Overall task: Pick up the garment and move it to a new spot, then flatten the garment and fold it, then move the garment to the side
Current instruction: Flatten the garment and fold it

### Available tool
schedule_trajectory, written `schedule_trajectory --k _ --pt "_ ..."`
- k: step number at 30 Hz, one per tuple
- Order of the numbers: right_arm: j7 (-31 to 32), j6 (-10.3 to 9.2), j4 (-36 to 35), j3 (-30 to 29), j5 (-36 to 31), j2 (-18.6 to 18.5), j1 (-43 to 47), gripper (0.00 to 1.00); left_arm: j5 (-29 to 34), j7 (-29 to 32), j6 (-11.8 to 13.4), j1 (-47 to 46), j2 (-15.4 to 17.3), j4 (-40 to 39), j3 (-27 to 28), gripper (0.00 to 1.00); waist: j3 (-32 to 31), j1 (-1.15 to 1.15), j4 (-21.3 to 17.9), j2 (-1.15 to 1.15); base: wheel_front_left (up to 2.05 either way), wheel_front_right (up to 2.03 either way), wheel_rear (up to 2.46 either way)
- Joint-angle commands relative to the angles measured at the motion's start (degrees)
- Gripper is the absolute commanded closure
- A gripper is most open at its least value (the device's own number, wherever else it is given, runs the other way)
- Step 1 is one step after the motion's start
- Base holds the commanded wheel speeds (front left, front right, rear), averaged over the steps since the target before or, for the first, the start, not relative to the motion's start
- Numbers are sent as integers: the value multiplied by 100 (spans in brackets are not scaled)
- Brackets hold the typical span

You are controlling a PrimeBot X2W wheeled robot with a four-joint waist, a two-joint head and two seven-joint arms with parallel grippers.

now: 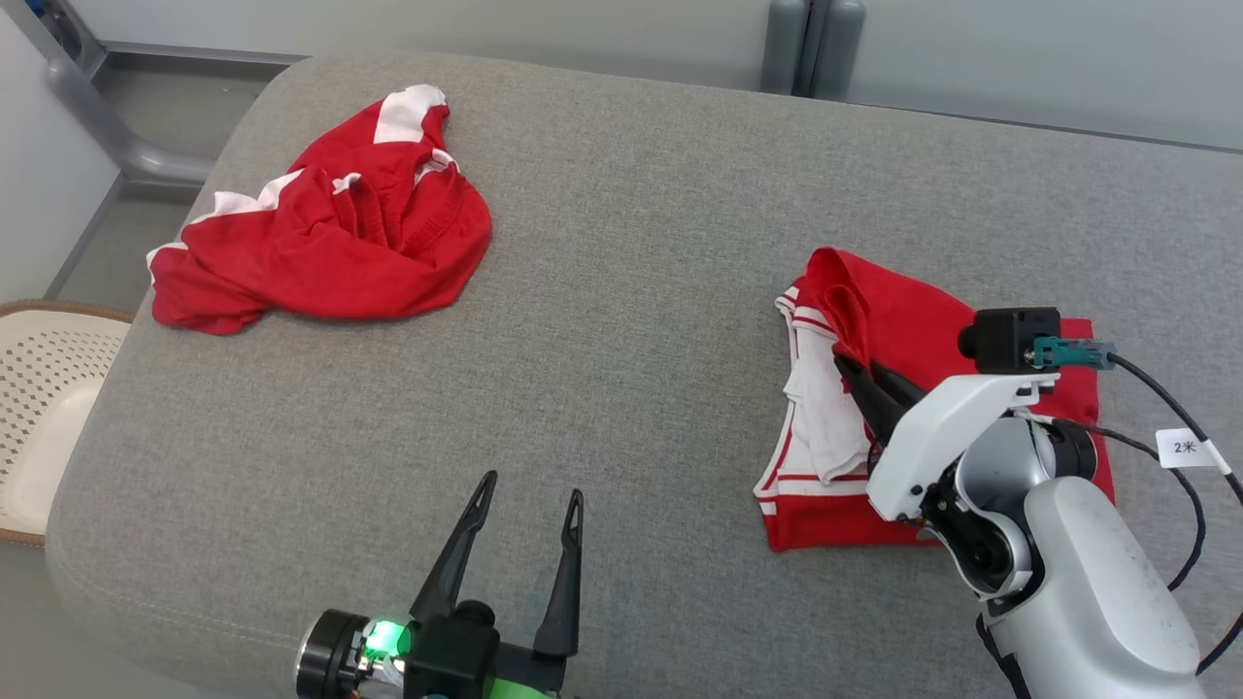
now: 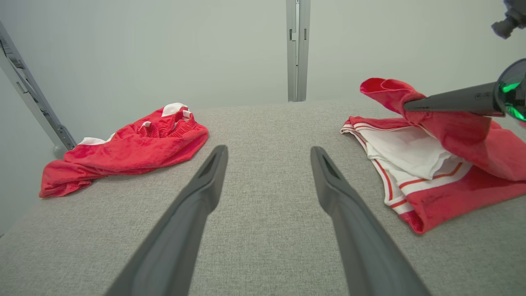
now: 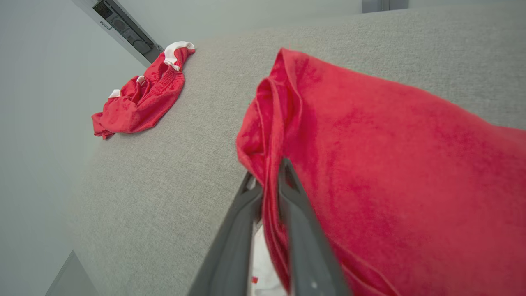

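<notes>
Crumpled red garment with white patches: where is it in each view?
Head view: crumpled garment, upper left.
Left wrist view: crumpled garment, left of middle.
Right wrist view: crumpled garment, upper left.
Shared landmark: the folded garment, to its right in all three.

Left gripper (image 1: pixel 532 485): low at lower left, fingers spread wide, pointing forward, empty. Right gripper (image 1: pixel 856 369): arm enters from lower right, pale forearm (image 1: pixel 1088 582) angled up-left, wrist bent, fingers nearly together, pinching a raised fold of the garment (image 1: pixel 913 320)
</notes>
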Motion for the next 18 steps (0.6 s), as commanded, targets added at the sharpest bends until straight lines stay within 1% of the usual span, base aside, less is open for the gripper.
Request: schedule_trajectory --k 1,4,8,10,13,14,18 --pt "-58 -5 28 9 -22 25 -87 0 11 0 27 -87 -6 14 -4 0 -12 0 8 0 0 0 0" --pt "-169 -5 -16 -3 83 46 -87 0 -8 0 44 -74 -7 20 4 0 -39 0 -3 0 0 0 0" --pt "-459 -7 -219 95 -127 -299 -20 0 16 0 91 27 -8 0 87 0 -131 0 -145 0 0 0 0" --pt "-705 -6 -280 94 -267 -460 43 0 37 0 123 88 13 -37 169 0 -187 0 -278 0 0 0 0" --pt "-1121 -5 -295 103 -250 -641 101 0 22 0 153 149 46 -88 292 0 -250 0 -472 0 0 0 0" --pt "-1300 -6 -248 107 -252 -734 135 0 -1 0 147 160 60 -100 345 0 -271 0 -545 0 0 0 0" --pt "-1986 -5 53 181 -198 -910 249 0 -160 0 106 219 53 -162 550 0 -342 0 -814 0 0 0 0"
